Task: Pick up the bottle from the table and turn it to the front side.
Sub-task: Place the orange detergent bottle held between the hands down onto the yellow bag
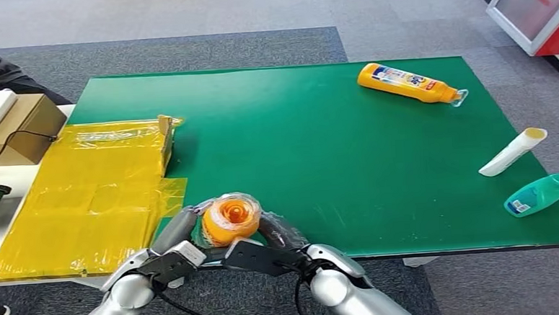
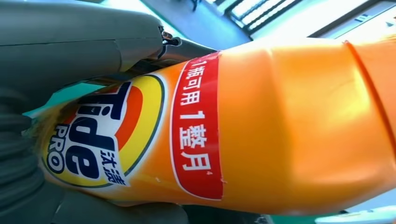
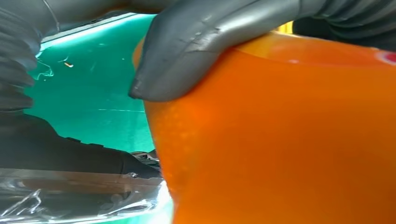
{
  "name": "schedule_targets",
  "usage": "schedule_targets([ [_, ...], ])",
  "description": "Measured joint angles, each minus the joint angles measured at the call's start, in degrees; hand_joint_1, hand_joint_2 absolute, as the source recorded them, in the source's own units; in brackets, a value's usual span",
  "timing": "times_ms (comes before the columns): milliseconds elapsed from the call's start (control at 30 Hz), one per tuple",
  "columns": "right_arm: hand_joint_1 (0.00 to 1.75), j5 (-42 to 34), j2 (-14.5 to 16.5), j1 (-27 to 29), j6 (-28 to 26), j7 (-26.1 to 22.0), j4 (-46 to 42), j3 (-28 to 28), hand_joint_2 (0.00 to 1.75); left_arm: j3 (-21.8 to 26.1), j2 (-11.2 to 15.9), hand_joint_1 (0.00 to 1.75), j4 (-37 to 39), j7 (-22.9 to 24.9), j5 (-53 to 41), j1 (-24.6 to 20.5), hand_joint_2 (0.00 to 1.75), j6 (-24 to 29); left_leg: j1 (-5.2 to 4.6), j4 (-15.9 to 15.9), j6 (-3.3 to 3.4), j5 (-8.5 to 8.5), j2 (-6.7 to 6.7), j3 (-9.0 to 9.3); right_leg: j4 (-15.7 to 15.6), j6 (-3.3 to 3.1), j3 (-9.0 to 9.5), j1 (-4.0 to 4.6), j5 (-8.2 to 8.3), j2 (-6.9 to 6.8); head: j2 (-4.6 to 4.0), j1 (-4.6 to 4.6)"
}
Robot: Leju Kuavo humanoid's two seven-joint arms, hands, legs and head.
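An orange Tide bottle (image 1: 230, 219) with a clear-wrapped cap stands upright between my two hands at the near edge of the green table (image 1: 320, 162). My left hand (image 1: 171, 244) grips it from the left side and my right hand (image 1: 279, 238) grips it from the right. In the left wrist view the bottle (image 2: 261, 126) shows its Tide PRO label and a red band with white characters. The right wrist view has the bottle's plain orange side (image 3: 280, 140) with my grey thumb (image 3: 187, 60) pressed on it.
A yellow bottle (image 1: 407, 83) lies on its side at the far right of the table. A white tube (image 1: 512, 151) and a teal bottle (image 1: 539, 194) lie near the right edge. A yellow bag (image 1: 94, 192) covers the left side, beside a cardboard box (image 1: 15, 128).
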Motion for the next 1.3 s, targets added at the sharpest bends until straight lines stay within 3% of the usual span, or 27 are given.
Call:
schedule_targets([
  [67, 0.00, 0.40, 0.08, 0.85, -0.07, 0.51, -0.94, -0.87, 1.75, -0.51, 0.80, 1.64, -2.48, 3.18, -5.95, 0.35, 1.75, 2.71, 0.00, 0.00, 0.00, 0.00, 0.00, 0.00, 0.00, 0.00, 0.00, 0.01, 0.00, 0.00, 0.00, 0.01],
  [167, 0.00, 1.12, -0.24, 3.29, -0.37, 1.85, -2.99, -4.47, 1.75, -0.52, 4.17, 1.54, -7.49, 11.95, -14.89, -0.07, 1.75, 4.31, 0.01, 0.00, -0.01, 0.00, 0.00, -0.01, 0.00, -0.01, 0.02, 0.01, 0.00, -0.01, 0.00, 0.01],
  [300, 0.00, 1.41, -0.89, 5.89, -0.38, 2.11, -5.46, -8.92, 1.75, 0.20, 10.13, 1.54, -11.03, 19.85, -22.84, -0.62, 1.75, 1.73, 0.03, 0.00, -0.04, 0.02, 0.00, 0.00, 0.01, -0.04, 0.00, 0.03, 0.00, 0.01, 0.00, 0.00],
  [467, 0.00, 1.04, -1.07, 7.87, 0.39, 1.87, -6.69, -12.77, 1.75, 2.54, 16.98, 1.52, -9.88, 25.16, -27.52, -0.89, 1.75, -0.86, 0.04, 0.00, -0.04, 0.02, 0.02, 0.00, 0.01, -0.07, -0.02, 0.05, -0.02, 0.04, 0.00, -0.01],
  [633, 0.00, 1.00, -1.10, 8.53, 0.70, 1.53, -6.74, -14.62, 1.75, 4.86, 20.42, 1.52, -6.79, 25.55, -29.94, -1.01, 1.75, -0.51, 0.03, 0.00, -0.03, 0.02, 0.02, 0.00, 0.01, -0.07, -0.01, 0.04, -0.05, 0.02, 0.00, 0.01],
  [867, 0.00, 1.00, -1.10, 8.93, 0.77, 1.44, -6.85, -15.46, 1.75, 5.49, 21.77, 1.50, -5.52, 25.77, -30.36, -1.10, 1.75, -0.59, 0.02, 0.00, -0.04, -0.02, 0.02, 0.00, 0.00, -0.07, 0.00, 0.03, -0.04, 0.03, 0.00, 0.01],
  [900, 0.00, 0.99, -1.10, 8.96, 0.79, 1.43, -6.87, -15.50, 1.75, 5.55, 21.89, 1.44, -5.35, 25.98, -30.67, -1.10, 1.75, -0.72, 0.03, 0.00, -0.05, -0.02, 0.02, 0.00, 0.00, -0.07, 0.01, 0.03, -0.05, 0.03, 0.00, 0.00],
  [967, 0.00, 0.89, -1.10, 8.97, 0.93, 1.33, -6.86, -15.59, 1.75, 5.85, 22.17, 1.03, -4.57, 26.25, -31.99, -1.14, 1.75, -0.46, 0.03, 0.00, -0.06, -0.02, 0.02, 0.01, 0.01, -0.08, 0.00, 0.04, -0.05, 0.04, 0.00, -0.01],
  [1033, 0.00, 0.64, -1.10, 8.94, 1.20, 1.03, -6.76, -15.71, 1.75, 6.38, 22.42, 0.89, -2.63, 25.66, -34.22, -1.45, 1.75, 1.49, 0.04, -0.01, -0.07, -0.02, 0.02, 0.02, 0.01, -0.09, -0.02, 0.05, -0.05, 0.04, 0.00, -0.01],
  [1100, 0.00, 0.36, -1.10, 8.81, 1.55, 0.50, -6.45, -15.77, 1.75, 6.83, 22.48, 1.13, 0.47, 24.72, -37.38, -2.35, 1.75, 4.68, 0.05, -0.01, -0.07, -0.01, 0.02, 0.01, 0.01, -0.10, -0.02, 0.06, -0.06, 0.02, 0.00, -0.01],
  [1200, 0.00, -0.22, -1.07, 8.01, 2.15, -0.59, -5.25, -15.71, 1.75, 7.07, 22.30, 1.28, 6.81, 22.08, -41.71, -5.36, 1.75, 9.43, 0.05, -0.01, -0.06, 0.03, 0.01, 0.01, 0.01, -0.09, 0.00, 0.06, -0.03, 0.01, 0.00, 0.00],
  [1300, 0.00, -1.02, -0.92, 6.51, 2.52, -1.90, -3.10, -15.29, 1.75, 6.81, 21.92, 1.06, 14.20, 16.68, -43.34, -9.84, 1.75, 13.60, 0.04, 0.00, -0.04, 0.06, 0.00, 0.01, 0.01, -0.06, 0.04, 0.05, 0.03, 0.01, 0.00, 0.01],
])
